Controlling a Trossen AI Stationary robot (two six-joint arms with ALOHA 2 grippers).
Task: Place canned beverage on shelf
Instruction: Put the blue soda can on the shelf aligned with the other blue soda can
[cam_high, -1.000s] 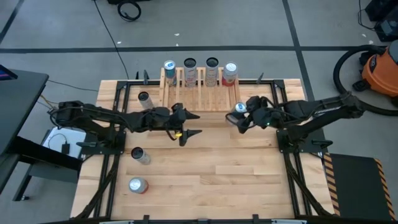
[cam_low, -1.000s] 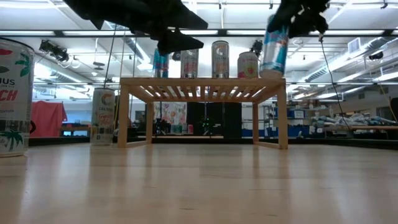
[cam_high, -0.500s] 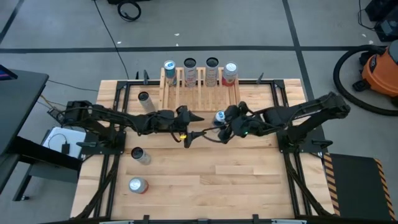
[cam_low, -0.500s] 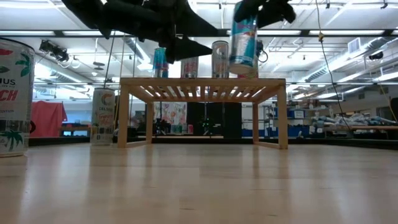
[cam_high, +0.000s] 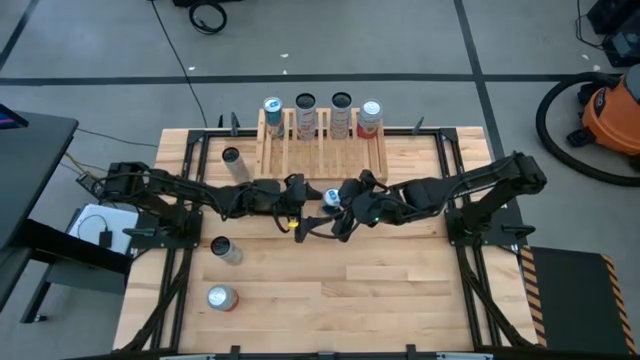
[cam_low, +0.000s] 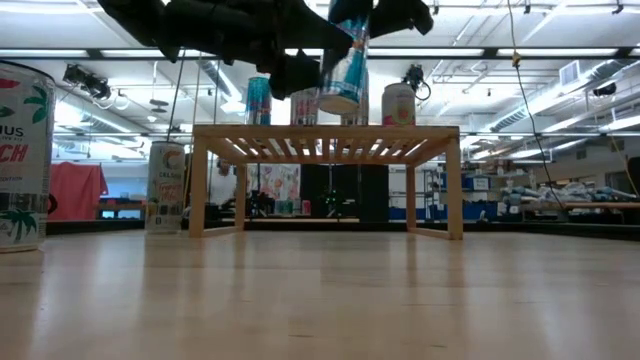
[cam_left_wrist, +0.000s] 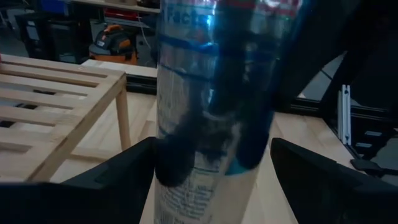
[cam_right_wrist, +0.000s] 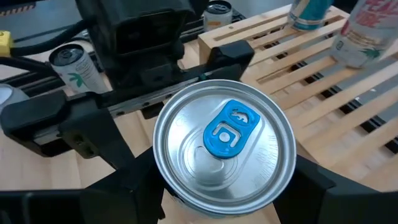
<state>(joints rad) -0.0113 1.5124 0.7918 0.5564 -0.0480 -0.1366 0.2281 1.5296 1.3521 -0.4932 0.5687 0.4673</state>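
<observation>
A blue-and-silver can with a blue tab (cam_right_wrist: 224, 134) hangs in the air in front of the wooden slatted shelf (cam_high: 322, 148), with my right gripper (cam_high: 338, 208) shut on it. In the low view the can (cam_low: 345, 68) is well above the tabletop. My left gripper (cam_high: 312, 206) is open. In the left wrist view its two fingers (cam_left_wrist: 130, 169) stand on either side of the can's body (cam_left_wrist: 214, 93). Several other cans (cam_high: 305, 110) stand in a row on the shelf's far tier. My right gripper pinches the can just under its top rim (cam_right_wrist: 160, 163) between its two fingers, one on each side. It comes from the table's right, slanting down. The can is lifted clear and hangs nearly upright, top up, slightly tilted. My left gripper's fingers flank the can's body; whether they touch it I cannot tell.
Three more cans stand on the left part of the table: one beside the shelf (cam_high: 232, 160), one nearer (cam_high: 222, 250), one near the front (cam_high: 220, 297). The rest of the near half of the tabletop (cam_high: 400, 290) carries nothing. An orange vacuum (cam_high: 610, 110) stands on the floor at the right.
My right gripper has carried the can toward the table's left, from the shelf's right end to my left gripper, rolling its wrist on the way. The can has stayed lifted and now stands between the left gripper's open fingers.
</observation>
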